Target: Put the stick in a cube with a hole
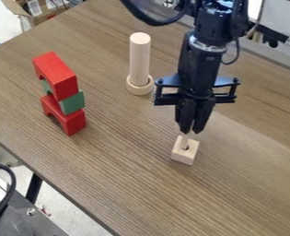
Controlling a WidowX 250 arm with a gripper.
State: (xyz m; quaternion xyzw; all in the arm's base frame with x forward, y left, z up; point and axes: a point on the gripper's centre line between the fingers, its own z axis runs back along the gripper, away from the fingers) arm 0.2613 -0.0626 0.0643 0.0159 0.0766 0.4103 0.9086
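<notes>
Right of the frame's centre, my gripper [192, 131] hangs just above the small stick [184, 141], which stands at the wooden cube's [183, 156] hole; whether I'm pinching it, I cannot tell.

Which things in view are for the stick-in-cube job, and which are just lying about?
Job:
wooden stick, lower end at the cube's hole
wooden cube
gripper, just above

Lying about:
upper red arch
green block
lower red arch
wooden cylinder, upright
round base under it
cardboard box, top left
</notes>
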